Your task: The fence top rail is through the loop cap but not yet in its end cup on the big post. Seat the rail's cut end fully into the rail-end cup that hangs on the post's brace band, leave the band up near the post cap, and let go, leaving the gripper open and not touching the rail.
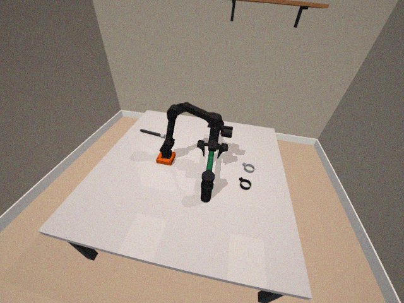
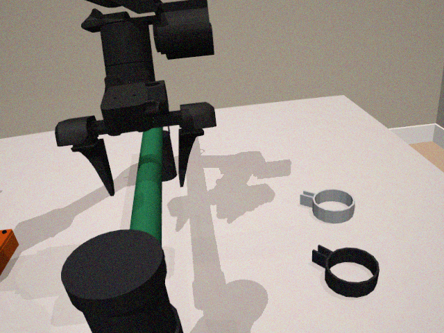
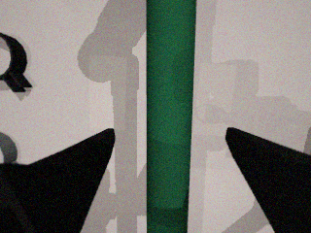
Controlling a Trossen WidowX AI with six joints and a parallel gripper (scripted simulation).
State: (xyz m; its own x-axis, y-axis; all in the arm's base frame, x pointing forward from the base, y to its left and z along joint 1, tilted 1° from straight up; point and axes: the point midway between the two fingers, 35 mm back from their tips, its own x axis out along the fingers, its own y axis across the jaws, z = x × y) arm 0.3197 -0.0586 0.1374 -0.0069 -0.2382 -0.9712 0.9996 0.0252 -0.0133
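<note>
The green top rail (image 1: 210, 161) (image 2: 146, 207) (image 3: 171, 73) runs level above the table from behind my gripper to the top of the big black post (image 1: 206, 192) (image 2: 114, 275). The post's round cap hides the rail's near end, the cup and the band in the exterior view. My gripper (image 1: 211, 154) (image 2: 146, 189) (image 3: 169, 133) is open and straddles the rail. In the wrist view there is a clear gap between each finger and the rail. A small dark post (image 2: 168, 168) stands behind the right finger, and the rail passes by its top.
A grey band ring (image 1: 249, 170) (image 2: 333, 215) and a black band ring (image 1: 245, 188) (image 2: 353, 286) (image 3: 19, 58) lie on the table right of the rail. The arm's orange base (image 1: 165, 158) (image 2: 5, 243) is to the left. A dark rod (image 1: 151, 132) lies at the back left.
</note>
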